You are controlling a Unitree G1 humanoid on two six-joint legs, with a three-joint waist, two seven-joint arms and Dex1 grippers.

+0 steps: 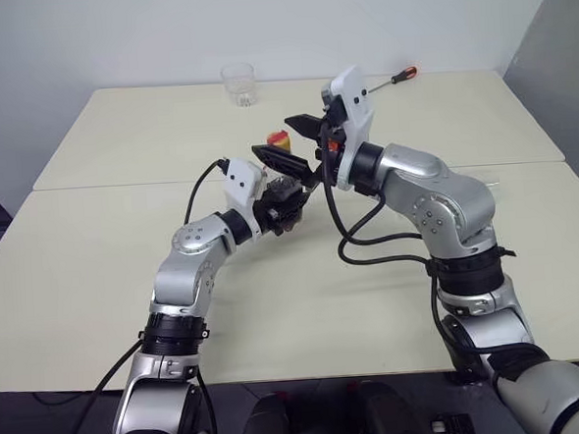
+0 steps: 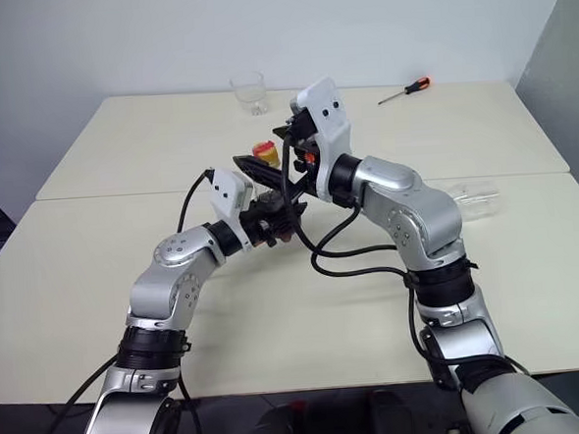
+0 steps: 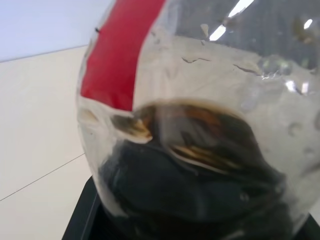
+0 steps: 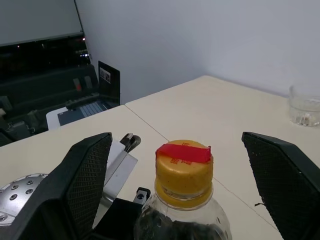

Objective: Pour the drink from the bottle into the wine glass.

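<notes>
Right wrist view: our left gripper point(image 1: 287, 202) clamps the bottle point(image 4: 182, 200) steady; right gripper point(image 4: 185, 165) jaws gape around its cap point(image 4: 183, 167), tumbler point(image 4: 305, 105) at two o'clock.

Very close up, the rounded clear plastic body of the bottle point(image 3: 210, 125) bulges toward the camera. A red strip point(image 3: 117, 55) runs down its upper part. The drink point(image 3: 195, 175), dark and nearly black, pools in its lower half, with droplets clinging above. Behind lie a cream table point(image 3: 35, 125) and a pale wall point(image 3: 45, 25).
</notes>
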